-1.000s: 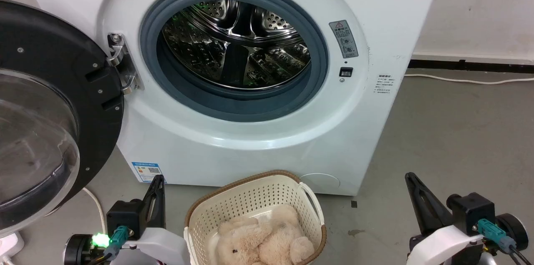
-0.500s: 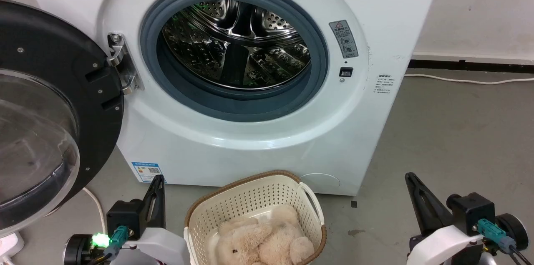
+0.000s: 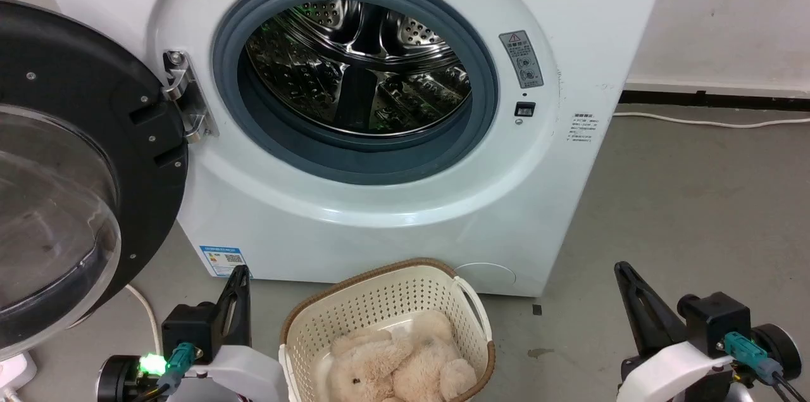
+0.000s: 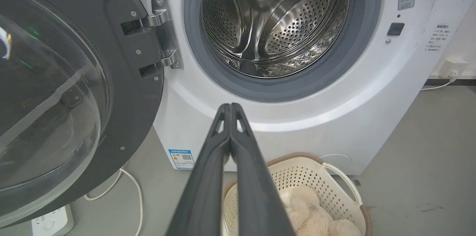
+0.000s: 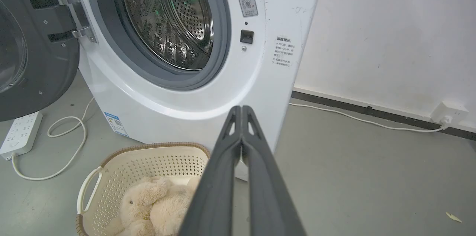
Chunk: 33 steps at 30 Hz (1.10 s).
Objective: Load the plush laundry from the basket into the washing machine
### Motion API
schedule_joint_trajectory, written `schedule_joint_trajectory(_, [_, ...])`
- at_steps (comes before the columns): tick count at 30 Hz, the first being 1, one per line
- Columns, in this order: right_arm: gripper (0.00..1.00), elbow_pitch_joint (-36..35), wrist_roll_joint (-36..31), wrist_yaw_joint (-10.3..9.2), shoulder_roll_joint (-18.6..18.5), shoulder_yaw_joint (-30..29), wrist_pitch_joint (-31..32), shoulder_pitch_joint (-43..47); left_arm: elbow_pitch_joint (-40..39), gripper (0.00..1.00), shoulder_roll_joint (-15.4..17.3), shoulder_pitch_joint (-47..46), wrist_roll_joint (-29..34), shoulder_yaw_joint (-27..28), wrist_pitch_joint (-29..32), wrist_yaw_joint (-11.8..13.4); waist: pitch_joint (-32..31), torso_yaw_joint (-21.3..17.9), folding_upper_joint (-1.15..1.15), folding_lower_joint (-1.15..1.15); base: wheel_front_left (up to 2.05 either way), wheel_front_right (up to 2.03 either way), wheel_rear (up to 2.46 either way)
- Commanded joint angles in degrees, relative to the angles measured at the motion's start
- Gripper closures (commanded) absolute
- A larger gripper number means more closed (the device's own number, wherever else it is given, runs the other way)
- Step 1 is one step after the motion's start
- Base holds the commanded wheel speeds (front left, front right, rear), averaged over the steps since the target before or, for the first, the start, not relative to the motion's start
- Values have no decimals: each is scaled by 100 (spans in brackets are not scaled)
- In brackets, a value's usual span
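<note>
1. Two grippers noted in head view: left gripper (image 3: 239,275) at lower left, right gripper (image 3: 625,274) at lower right, both apart from the laundry basket (image 3: 354,316) at bottom centre. The teddy bear (image 3: 395,370) lies inside it. The washing machine (image 3: 569,199) has its door (image 3: 152,136) swung open at left; the steel drum (image 3: 354,66) holds no laundry.
2. Left wrist view: fingers (image 4: 208,176) pressed together, gripping nothing, pointing at the machine front above the basket.
3. Right wrist view: fingers (image 5: 223,176) likewise closed and empty; bear at lower left.
4. Assessment: door stands ready; pick, transfer and release all outstanding. Loading not yet begun.
</note>
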Motion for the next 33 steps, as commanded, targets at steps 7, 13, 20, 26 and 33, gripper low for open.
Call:
schedule_joint_trajectory(7, [100, 9, -43, 3, -9, -3, 3, -68, -7, 100, -2, -87, 15, 15, 2, -25, 0, 0, 0, 0, 0, 0, 0])
schedule_joint_trajectory(13, [0, 0, 7, 0, 0, 0, -2, 2, 0, 0, 0, 5, -4, -7, -2, 6, 0, 0, 0, 0, 0, 0, 0])
schedule_joint_trajectory(20, [0, -8, 99, 0, 0, -6, -66, 67, 7, 0, 0, 29, -102, -76, -65, 44, -2, 1, 0, 0, 0, 0, 0])
schedule_joint_trajectory(26, [0, -15, 174, 0, -1, -11, -123, 127, 29, 0, 0, 45, -205, -144, -127, 85, -3, 0, 0, 0, 0, 0, 0])
schedule_joint_trajectory(33, [0, -33, 267, 1, -1, -27, -180, 169, 114, 0, 0, 8, -329, -233, -189, 122, 32, -18, 0, 0, 0, 0, 0])
